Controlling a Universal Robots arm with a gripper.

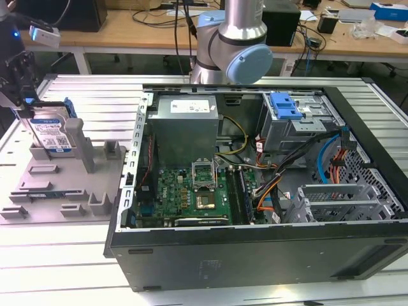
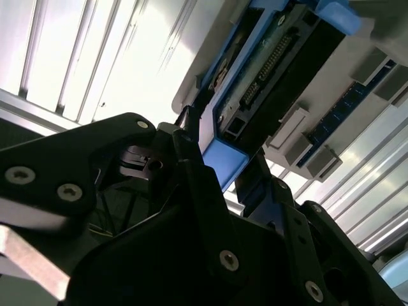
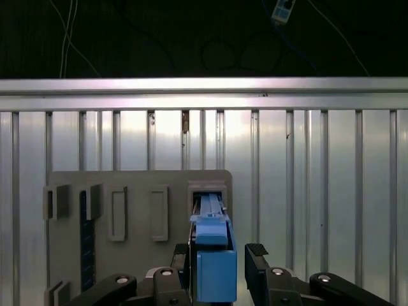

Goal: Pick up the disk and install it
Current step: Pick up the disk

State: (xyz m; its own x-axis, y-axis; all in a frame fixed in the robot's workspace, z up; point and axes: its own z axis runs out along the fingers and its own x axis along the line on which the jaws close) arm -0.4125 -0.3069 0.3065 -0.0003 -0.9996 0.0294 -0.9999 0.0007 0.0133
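Disk stands on edge in a slot of the grey fixture tray, at the exterior view's left, outside the open computer case. Gripper is at its top edge. In the first wrist view the fingers are spread and straddle the blue bracket, with a gap visible on one side.
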